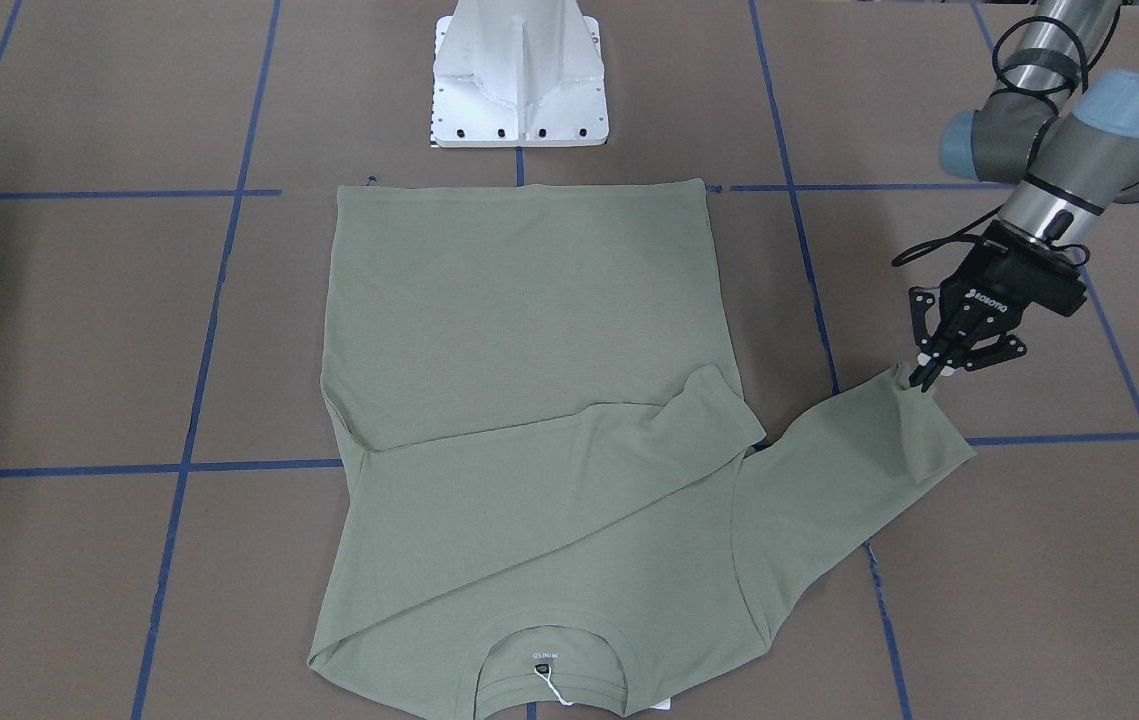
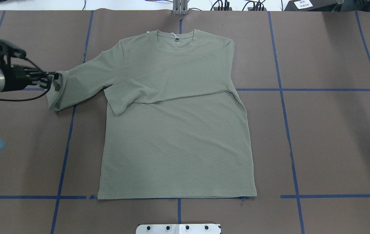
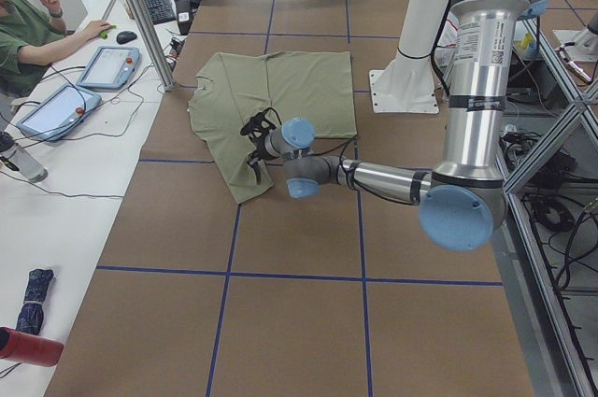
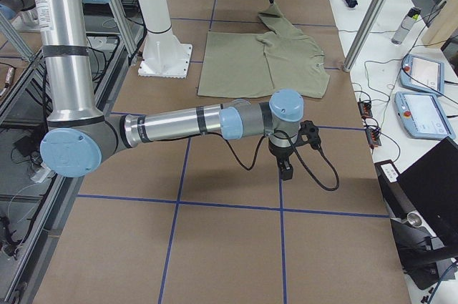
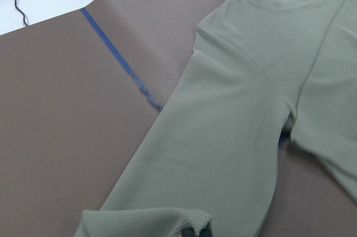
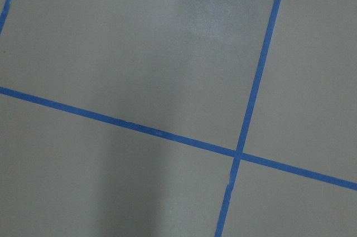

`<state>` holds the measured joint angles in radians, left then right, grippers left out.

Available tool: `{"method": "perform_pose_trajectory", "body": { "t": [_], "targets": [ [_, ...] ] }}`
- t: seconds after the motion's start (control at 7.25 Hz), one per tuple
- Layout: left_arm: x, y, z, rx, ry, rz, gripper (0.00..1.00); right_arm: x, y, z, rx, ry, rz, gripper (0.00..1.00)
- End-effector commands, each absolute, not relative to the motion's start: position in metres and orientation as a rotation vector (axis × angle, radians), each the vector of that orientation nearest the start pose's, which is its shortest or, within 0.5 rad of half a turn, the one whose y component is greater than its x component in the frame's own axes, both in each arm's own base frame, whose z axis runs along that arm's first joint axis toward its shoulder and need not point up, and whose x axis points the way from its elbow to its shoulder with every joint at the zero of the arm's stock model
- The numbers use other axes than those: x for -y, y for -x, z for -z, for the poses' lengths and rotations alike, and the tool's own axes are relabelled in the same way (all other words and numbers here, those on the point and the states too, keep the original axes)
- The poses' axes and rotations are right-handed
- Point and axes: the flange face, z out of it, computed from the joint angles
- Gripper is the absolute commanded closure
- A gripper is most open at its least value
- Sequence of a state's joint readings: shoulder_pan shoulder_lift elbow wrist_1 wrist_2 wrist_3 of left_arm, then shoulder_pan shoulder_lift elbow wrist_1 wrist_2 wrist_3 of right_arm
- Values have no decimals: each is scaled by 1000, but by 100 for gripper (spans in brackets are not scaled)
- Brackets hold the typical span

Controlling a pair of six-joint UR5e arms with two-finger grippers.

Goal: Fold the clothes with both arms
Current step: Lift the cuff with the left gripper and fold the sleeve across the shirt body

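Note:
The sage-green shirt (image 1: pixel 529 330) lies flat on the brown table (image 1: pixel 79 330), its collar (image 2: pixel 175 35) on the side far from the robot. One sleeve is folded across the chest (image 2: pixel 159 87). The other sleeve (image 2: pixel 81 81) stretches out sideways, and my left gripper (image 1: pixel 926 378) is shut on its cuff, lifting it slightly. In the left wrist view the cuff (image 5: pixel 145 220) curls just in front of the fingertips (image 5: pixel 195 232). My right gripper (image 4: pixel 286 169) shows only in the exterior right view, pointing down over bare table well away from the shirt; I cannot tell whether it is open or shut.
The white pedestal base (image 1: pixel 519 75) stands behind the shirt's hem. Blue tape lines (image 6: pixel 245 120) grid the table. A white desk with tablets (image 3: pixel 103 65) and a seated person (image 3: pixel 28 28) runs along the far table edge, next to a metal post (image 3: pixel 140 14).

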<state>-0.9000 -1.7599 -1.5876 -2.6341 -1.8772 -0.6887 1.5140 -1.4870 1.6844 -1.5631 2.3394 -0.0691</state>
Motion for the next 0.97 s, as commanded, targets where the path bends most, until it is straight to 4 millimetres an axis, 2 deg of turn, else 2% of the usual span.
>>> {"method": "perform_pose_trajectory", "body": {
  "t": [0.0, 0.14, 0.28, 0.41, 0.55, 0.69, 0.83],
  "targets": [
    [583, -339, -295, -1024, -708, -57, 100, 535, -35, -559, 764, -200, 195, 0],
    [591, -375, -236, -1056, -634, -1, 100, 535, -35, -559, 766, -200, 195, 0],
    [601, -422, -184, -1104, -575, 51, 100, 535, -35, -558, 765, -202, 194, 0],
    [600, -477, -141, -1118, -579, 96, 100, 536, -35, -558, 764, -202, 193, 0],
    [581, -526, -114, -1125, -591, 91, 100, 536, -36, -558, 761, -202, 193, 0],
    [553, -555, -105, -1164, -592, 43, 100, 535, -36, -559, 761, -200, 190, 0],
    [509, -592, -110, -1207, -667, -69, 100, 535, -37, -560, 761, -199, 187, 0]
  ]
}}
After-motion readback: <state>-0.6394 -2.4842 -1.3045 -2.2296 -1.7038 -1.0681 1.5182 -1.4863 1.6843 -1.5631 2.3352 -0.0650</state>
